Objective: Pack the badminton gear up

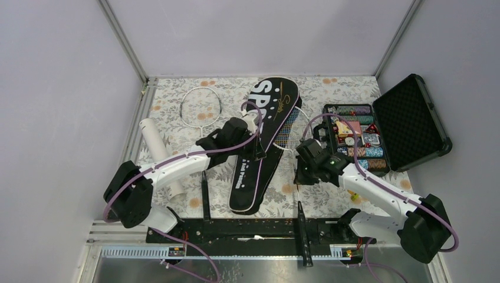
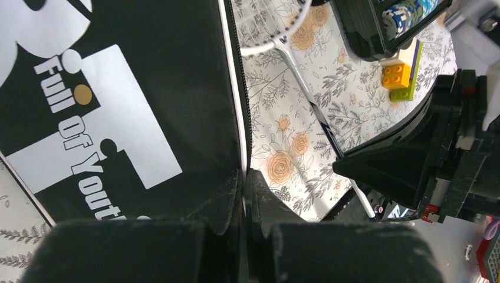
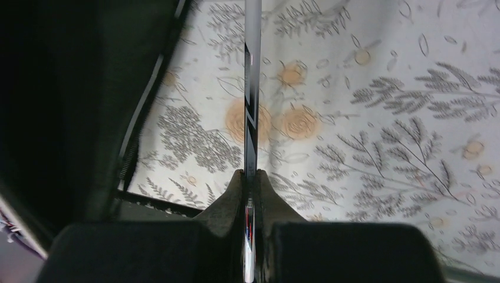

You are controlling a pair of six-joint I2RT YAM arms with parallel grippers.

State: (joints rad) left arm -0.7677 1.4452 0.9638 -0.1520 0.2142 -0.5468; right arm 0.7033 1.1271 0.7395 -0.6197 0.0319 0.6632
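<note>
Left gripper (image 2: pixel 246 177) pinches the racket bag (image 2: pixel 147 76) at its edge; right gripper (image 3: pixel 250 177) clamps a racket shaft (image 3: pixel 252 71) just beside.

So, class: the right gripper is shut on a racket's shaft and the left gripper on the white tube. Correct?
No. The left gripper is shut on the edge of the black bag, not the tube; the left wrist view shows it. The right gripper does clamp the racket shaft.
</note>
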